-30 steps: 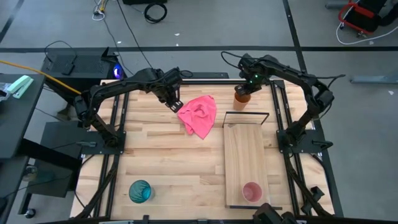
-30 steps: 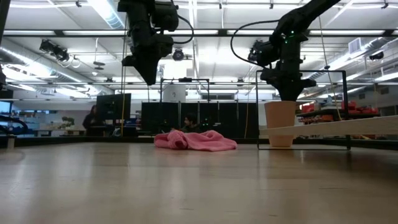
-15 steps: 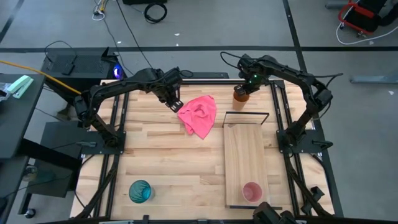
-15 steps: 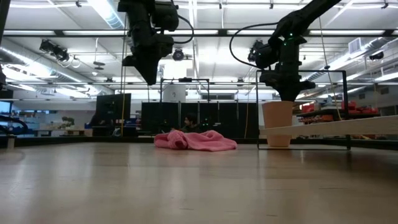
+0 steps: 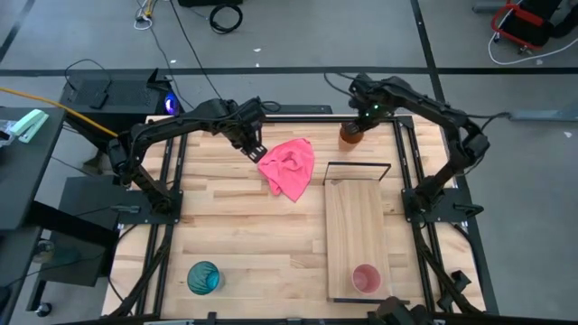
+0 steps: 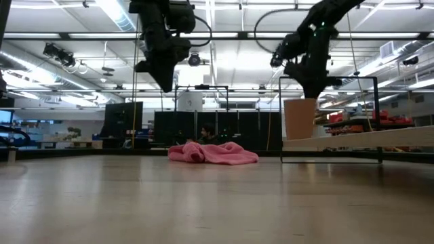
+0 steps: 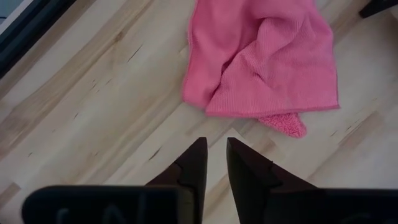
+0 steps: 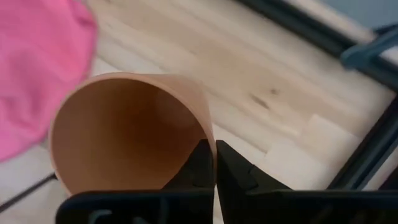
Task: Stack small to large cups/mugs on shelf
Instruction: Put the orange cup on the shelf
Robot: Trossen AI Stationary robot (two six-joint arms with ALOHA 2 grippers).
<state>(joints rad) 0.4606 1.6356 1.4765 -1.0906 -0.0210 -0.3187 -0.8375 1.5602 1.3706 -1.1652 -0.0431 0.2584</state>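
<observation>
**Upper right of the frame: thin rim grip on a raised cup**

Right pincer (image 5: pixel 355 126) pinches the orange-brown cup (image 6: pixel 299 118) by its rim wall, lifted beyond the shelf (image 5: pixel 356 236). Such a thin hold may let it tilt or slip. Left pincer (image 7: pixel 212 163), slightly spread, hovers near the pink cloth (image 5: pixel 289 167).

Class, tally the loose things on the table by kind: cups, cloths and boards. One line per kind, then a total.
Cups: 3 (pink cup, orange-brown cup, teal-blue cup)
Cloths: 1 (pink cloth)
Boards: 1 (light-wood shelf board)
Total: 5
</observation>
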